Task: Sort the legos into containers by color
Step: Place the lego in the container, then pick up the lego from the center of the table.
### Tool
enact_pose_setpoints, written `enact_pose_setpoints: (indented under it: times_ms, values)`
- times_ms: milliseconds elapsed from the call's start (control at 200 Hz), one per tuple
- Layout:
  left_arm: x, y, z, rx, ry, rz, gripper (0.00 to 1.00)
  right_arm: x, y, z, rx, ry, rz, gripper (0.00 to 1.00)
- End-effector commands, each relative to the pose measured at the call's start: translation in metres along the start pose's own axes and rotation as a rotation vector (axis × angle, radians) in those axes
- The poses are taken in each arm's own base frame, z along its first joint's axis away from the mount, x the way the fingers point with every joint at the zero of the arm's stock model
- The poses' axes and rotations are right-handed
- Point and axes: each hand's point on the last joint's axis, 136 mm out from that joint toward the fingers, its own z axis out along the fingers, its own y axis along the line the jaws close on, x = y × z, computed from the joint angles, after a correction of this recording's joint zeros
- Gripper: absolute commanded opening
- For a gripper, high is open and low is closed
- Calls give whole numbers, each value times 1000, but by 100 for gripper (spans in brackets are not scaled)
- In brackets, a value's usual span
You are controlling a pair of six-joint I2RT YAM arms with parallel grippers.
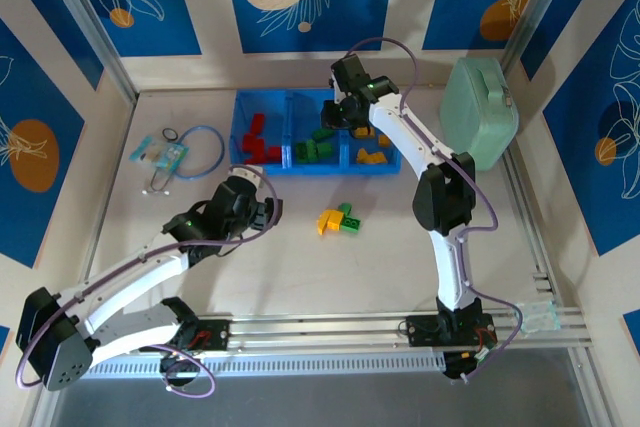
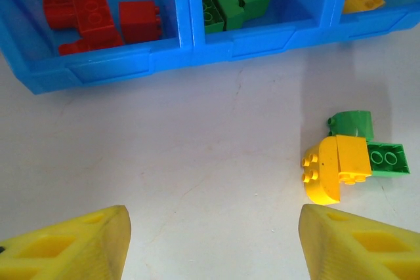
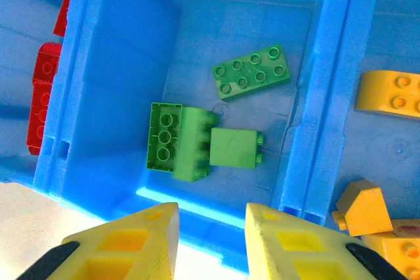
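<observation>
- Over the tray's middle compartment (image 3: 111, 77), the right gripper (image 3: 211, 218) hangs with its fingers narrowly parted and nothing between them. Judged from the task, it stands here because this is where green belongs; four green bricks (image 3: 180, 142) lie on the floor just below it.
- Well above the tabletop (image 2: 197, 149), near the tray (image 1: 300, 169), the left gripper (image 2: 213, 218) faces the unsorted cluster (image 2: 341, 162), fingers wide apart and empty. That wide stance suits a pick-up not yet begun, though the cluster lies toward the right finger, not centred between the two.
- Sorting state: red bricks (image 2: 92, 11) lie in the left compartment (image 2: 98, 73), green ones in the middle, and yellow bricks (image 3: 387, 93) in the right compartment (image 3: 394, 155). The cluster, yellow and green pieces touching one another, lies outside the tray, so the task is judged nearly done.
- Top view: gives the whole layout. The tray sits at the far side and the cluster between the two arms. A mint case (image 1: 480, 112) stands beside the tray and a blue stethoscope (image 1: 190, 152) lies to the left, neither part of the sort.
- Left wrist view: resolves the cluster into separate studded pieces, a yellow one lying against a flat green one. From above they read as a small two-colour patch.
- Right wrist view: shows how each green brick lies in its compartment, where the arm partly covers that compartment from above.
</observation>
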Motion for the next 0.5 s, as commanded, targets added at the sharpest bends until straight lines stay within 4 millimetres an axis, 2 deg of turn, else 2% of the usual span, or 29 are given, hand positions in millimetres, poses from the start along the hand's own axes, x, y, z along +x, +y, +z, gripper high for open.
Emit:
enact_pose_setpoints:
  times_ms: [0,90,135,200,290,495]
  values:
    - [11,6,3,-11,36,-15,69,-7,9,-26,-29,-38,-12,33]
    - [13,1,6,8,50,-13,70,-3,8,-33,-36,-35,-7,37]
    - [15,-2,10,20,63,-8,72,0,7,-37,-36,-36,-4,43]
    - [18,-8,15,44,90,-5,73,8,4,-41,-44,-37,2,57]
    - [28,-21,28,97,149,-7,76,29,-2,-43,-55,-17,15,64]
    - [48,-55,54,172,241,12,77,86,-19,-43,-74,35,42,71]
